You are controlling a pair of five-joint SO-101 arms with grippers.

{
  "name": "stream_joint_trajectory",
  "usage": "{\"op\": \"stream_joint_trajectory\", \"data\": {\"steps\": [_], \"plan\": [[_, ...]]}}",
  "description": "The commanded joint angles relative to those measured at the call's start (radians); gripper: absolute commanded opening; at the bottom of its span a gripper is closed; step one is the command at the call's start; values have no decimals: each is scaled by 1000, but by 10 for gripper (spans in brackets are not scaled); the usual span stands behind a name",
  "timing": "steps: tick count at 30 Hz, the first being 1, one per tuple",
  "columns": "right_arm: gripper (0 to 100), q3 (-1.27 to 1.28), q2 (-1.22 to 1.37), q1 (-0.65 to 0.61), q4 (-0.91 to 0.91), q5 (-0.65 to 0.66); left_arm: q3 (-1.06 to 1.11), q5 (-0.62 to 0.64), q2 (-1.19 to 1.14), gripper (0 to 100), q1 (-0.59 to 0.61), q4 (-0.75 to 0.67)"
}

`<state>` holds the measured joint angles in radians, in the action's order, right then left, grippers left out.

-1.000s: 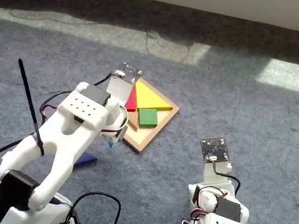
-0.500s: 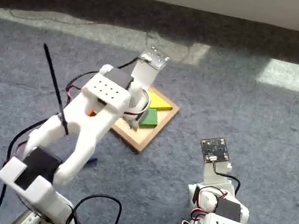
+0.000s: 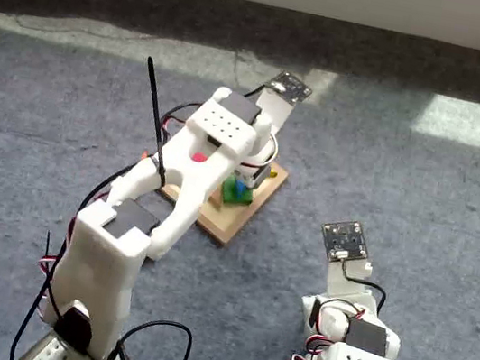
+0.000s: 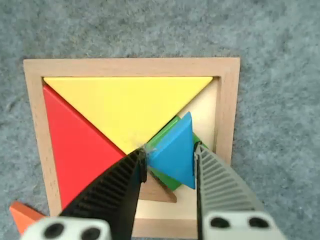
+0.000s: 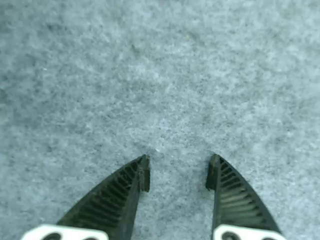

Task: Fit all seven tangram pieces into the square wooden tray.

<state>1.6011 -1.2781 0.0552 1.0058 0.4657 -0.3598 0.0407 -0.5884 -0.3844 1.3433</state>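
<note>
Blue triangle (image 4: 172,152) pinched in left fingers (image 4: 117,185) over green piece (image 4: 161,176) in tray (image 4: 131,65): best rotate, lower flat into tray's bare gap; right fingers (image 5: 125,195) apart, empty.

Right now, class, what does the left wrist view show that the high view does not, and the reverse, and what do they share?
Left wrist view adds: a large yellow triangle and a large red triangle flat in the square wooden tray. High view adds: the right arm over grey carpet, apart from the tray. Both share: the tray, a green piece in it, and a small blue triangle pinched in the left gripper.
</note>
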Motion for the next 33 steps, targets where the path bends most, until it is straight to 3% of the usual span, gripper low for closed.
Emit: {"op": "stream_joint_trajectory", "data": {"steps": [1,6,12,17,25,33], "plan": [[184,5,-2,28,-13,-2,-180,-6,-54,113,-31,66],[184,5,-2,28,-13,-2,-338,-6,-156,117,-71,163],[184,5,-2,28,-13,-2,-456,2,-239,243,-51,219],[184,5,-2,28,-13,-2,-501,2,-254,245,-36,245],[184,5,-2,28,-13,-2,-661,2,-252,245,-31,407],[184,5,-2,28,-13,-2,-621,2,-262,245,42,410]]}}
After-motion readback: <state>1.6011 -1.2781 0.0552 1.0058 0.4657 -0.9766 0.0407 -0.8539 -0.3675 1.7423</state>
